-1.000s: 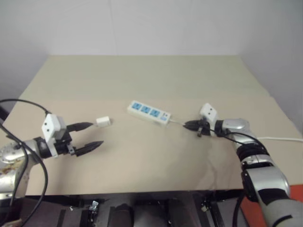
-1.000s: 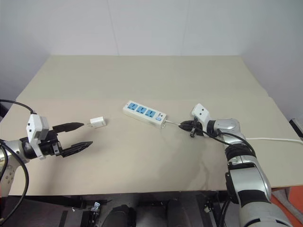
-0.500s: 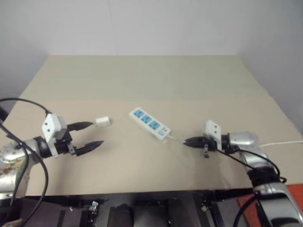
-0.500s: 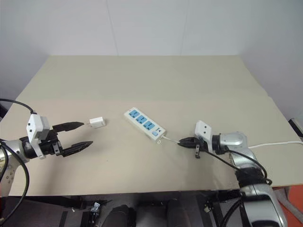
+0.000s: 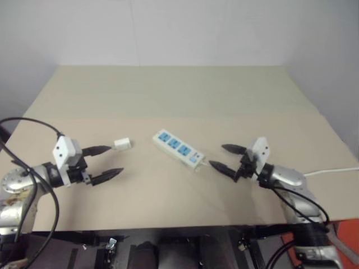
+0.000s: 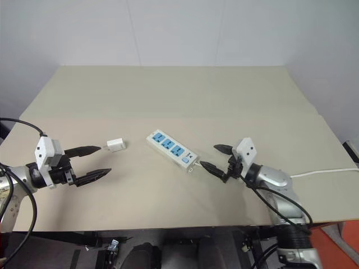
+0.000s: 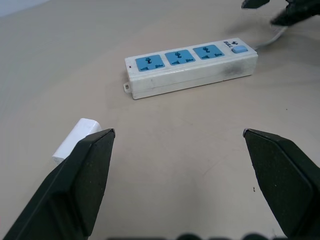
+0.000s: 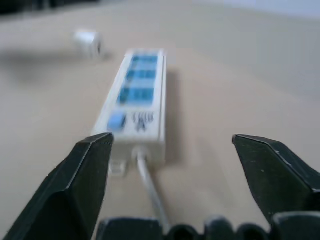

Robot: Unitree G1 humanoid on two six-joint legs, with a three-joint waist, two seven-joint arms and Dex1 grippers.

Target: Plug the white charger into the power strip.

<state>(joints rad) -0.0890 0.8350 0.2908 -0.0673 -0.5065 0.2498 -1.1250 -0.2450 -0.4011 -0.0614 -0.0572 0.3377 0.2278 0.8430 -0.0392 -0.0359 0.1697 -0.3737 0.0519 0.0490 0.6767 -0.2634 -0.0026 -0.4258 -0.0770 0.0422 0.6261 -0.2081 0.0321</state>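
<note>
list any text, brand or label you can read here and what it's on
"BULL": small dark print on the power strip, beside its blue switch, legible in the left wrist view.
Marks next to the switch in the right wrist view: too blurred to read.
White charger: no text visible.

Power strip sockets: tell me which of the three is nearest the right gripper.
The socket at the switch end of the power strip, beside the blue switch and cord. The right gripper faces that end; the other two lie farther off.
</note>
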